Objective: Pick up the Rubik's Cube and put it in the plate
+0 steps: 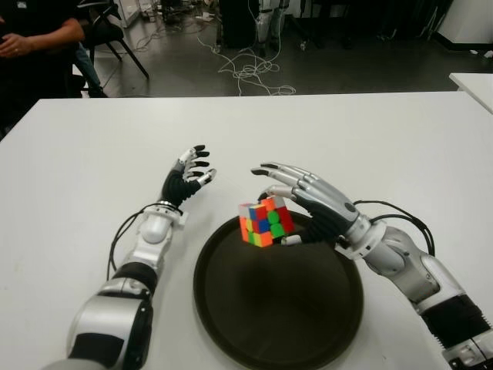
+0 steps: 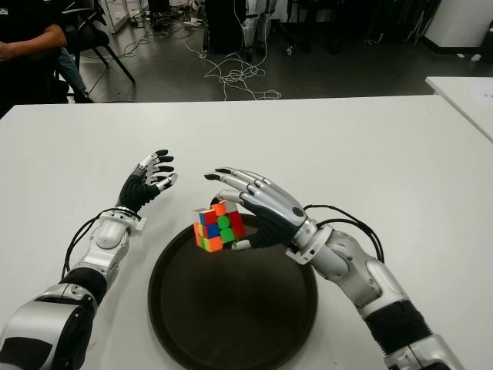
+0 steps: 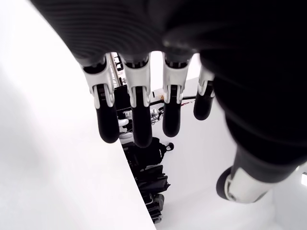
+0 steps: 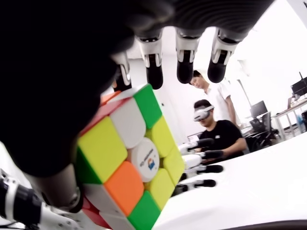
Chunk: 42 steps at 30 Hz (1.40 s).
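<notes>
The Rubik's Cube [image 1: 266,221] hangs tilted, one corner down, just above the far-left rim of the round dark plate [image 1: 293,316]. My right hand [image 1: 276,216] comes in from the right and grips it: the thumb sits under its lower right side and the index finger curls over its top, while the other fingers [image 4: 184,67] stretch out past it. In the right wrist view the cube [image 4: 127,158] lies close against the palm. My left hand [image 1: 191,173] shows over the white table [image 1: 92,154], left of the cube and apart from it, fingers [image 3: 139,115] relaxed and holding nothing.
The plate lies at the table's near middle between my two arms. A person [image 1: 31,38] sits beyond the far-left corner beside a chair [image 1: 115,31]. Cables [image 1: 246,69] trail on the floor behind. Another white table [image 1: 474,81] edges in at the right.
</notes>
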{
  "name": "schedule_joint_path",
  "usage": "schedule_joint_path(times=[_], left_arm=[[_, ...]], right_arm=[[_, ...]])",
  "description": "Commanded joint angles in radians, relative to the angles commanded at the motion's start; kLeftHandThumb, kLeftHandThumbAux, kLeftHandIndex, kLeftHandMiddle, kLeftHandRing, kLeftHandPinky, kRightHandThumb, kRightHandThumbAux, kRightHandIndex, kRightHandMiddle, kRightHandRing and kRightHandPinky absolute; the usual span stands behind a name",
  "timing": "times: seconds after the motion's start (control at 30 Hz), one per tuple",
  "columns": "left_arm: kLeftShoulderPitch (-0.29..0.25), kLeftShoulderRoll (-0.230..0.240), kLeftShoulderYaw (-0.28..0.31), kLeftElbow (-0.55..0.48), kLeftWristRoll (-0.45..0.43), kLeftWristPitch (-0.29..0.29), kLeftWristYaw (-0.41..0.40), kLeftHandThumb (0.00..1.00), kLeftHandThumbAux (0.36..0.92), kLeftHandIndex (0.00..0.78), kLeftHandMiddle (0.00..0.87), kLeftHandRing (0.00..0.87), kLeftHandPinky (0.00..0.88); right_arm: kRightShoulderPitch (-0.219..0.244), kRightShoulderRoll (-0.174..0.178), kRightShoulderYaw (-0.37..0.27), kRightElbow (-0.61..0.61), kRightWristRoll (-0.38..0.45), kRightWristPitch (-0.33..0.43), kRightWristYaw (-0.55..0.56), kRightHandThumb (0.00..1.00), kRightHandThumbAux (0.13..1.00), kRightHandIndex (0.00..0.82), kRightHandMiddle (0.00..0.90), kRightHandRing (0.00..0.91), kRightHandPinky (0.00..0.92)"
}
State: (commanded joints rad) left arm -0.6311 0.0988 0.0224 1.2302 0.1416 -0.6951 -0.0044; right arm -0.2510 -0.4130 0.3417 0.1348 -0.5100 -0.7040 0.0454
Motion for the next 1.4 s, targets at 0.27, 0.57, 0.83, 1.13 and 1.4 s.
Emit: schedule_joint_path(times=[0.27,0.57,0.83,1.13,1.4], left_arm=[[0.002,0.0,-0.002,-0.001,0.002,-0.01,0.0,0.119,0.666,0.151,0.202,0.218,0.238],[0.003,0.0,-0.001,-0.004,-0.003,-0.007,-0.012,0.118,0.672,0.138,0.183,0.202,0.23],[0.003,-0.003,0.002,-0.006,-0.012,0.002,-0.021,0.109,0.674,0.138,0.186,0.199,0.214],[0.004,-0.001,-0.003,-0.009,-0.009,0.0,-0.013,0.104,0.681,0.134,0.191,0.203,0.216],[0.004,0.001,-0.008,-0.011,-0.004,0.004,-0.009,0.109,0.681,0.134,0.185,0.201,0.209]], right_arm=[[-0.011,-0.017,0.021,0.01,-0.003,0.008,0.088,0.693,0.728,0.414,0.028,0.0,0.0],[-0.033,-0.061,0.049,-0.013,-0.027,0.036,0.223,0.692,0.728,0.414,0.051,0.0,0.0],[-0.037,-0.068,0.056,-0.016,0.022,0.041,0.308,0.69,0.731,0.414,0.069,0.0,0.0],[-0.047,-0.07,0.055,-0.005,0.062,0.029,0.373,0.69,0.731,0.415,0.083,0.0,0.0],[-0.047,-0.07,0.051,0.001,0.095,0.031,0.4,0.69,0.731,0.415,0.085,0.0,0.0]])
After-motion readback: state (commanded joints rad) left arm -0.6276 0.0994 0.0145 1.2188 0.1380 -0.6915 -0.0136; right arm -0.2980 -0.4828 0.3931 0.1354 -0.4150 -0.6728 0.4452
